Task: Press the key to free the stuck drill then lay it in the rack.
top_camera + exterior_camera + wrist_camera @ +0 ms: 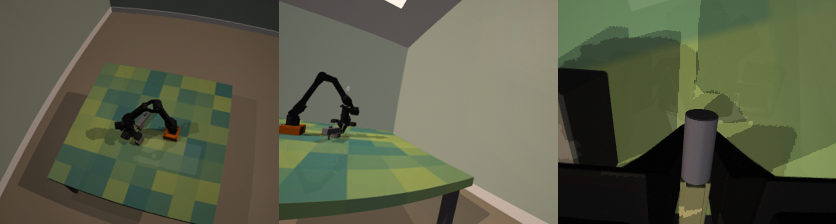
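- End effector (699, 186): dark fingers clamped on the grey cylinder of the drill (700, 146), one finger on each side, the cylinder's flat end turned partly toward the wrist camera.
- Exterior view: end effector (343, 128) points down, tips just above the bench (393, 162), just beside a small grey block (331, 131) on the cloth.
- Top view: end effector (130, 134) sits left of the arm's orange base (171, 133); the grey block (139, 139) is at its right side, and a longer grey piece (141, 119) lies under the arched arm (157, 107). Whether that is the rack, cannot tell.
- Key: not made out in any view.
- Room for moving: work area sits near the bench middle, well apart from all four cloth edges; more cloth lies toward the near edge than the far one.
- Surface: checked cloth, green, yellow and teal squares, arm shadows across it.
- Room: brown floor, pale walls with a light skirting; left wall well apart from the bench edge.
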`<move>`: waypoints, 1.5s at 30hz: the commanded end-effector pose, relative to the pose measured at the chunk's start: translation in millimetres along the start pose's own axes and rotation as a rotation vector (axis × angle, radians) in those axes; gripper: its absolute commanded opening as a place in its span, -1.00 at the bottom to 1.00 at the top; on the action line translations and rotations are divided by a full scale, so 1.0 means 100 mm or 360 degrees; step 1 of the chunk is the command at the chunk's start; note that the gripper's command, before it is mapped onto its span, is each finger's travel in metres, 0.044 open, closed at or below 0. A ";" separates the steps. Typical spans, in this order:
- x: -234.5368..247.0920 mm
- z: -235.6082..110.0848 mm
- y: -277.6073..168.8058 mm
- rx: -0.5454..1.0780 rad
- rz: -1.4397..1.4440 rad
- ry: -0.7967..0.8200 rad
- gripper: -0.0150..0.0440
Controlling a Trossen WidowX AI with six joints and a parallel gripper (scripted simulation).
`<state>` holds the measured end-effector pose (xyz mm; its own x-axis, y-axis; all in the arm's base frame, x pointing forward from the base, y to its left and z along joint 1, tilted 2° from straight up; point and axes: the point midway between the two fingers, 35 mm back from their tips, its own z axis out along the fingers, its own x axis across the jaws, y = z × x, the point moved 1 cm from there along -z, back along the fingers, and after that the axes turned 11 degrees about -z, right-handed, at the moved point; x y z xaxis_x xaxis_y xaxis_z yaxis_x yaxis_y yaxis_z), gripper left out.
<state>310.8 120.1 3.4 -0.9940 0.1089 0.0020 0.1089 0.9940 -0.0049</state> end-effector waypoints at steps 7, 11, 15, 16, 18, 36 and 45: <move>-0.05 0.00 0.17 -0.0008 0.0008 -0.0003 -0.49; -0.05 0.00 0.22 -0.0008 0.0008 -0.0003 -0.49; -0.07 0.00 0.28 -0.0009 0.0008 -0.0003 -0.49; -0.07 0.01 0.30 -0.0009 0.0008 -0.0003 -0.49; -0.08 0.01 0.34 -0.0010 0.0008 -0.0003 -0.49; -0.05 -0.07 0.30 -0.0009 0.0008 -0.0003 -0.49; -0.04 -0.11 0.29 -0.0009 0.0008 -0.0003 -0.49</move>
<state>317.5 148.7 11.8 -0.9938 0.1110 0.0021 0.1110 0.9938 -0.0021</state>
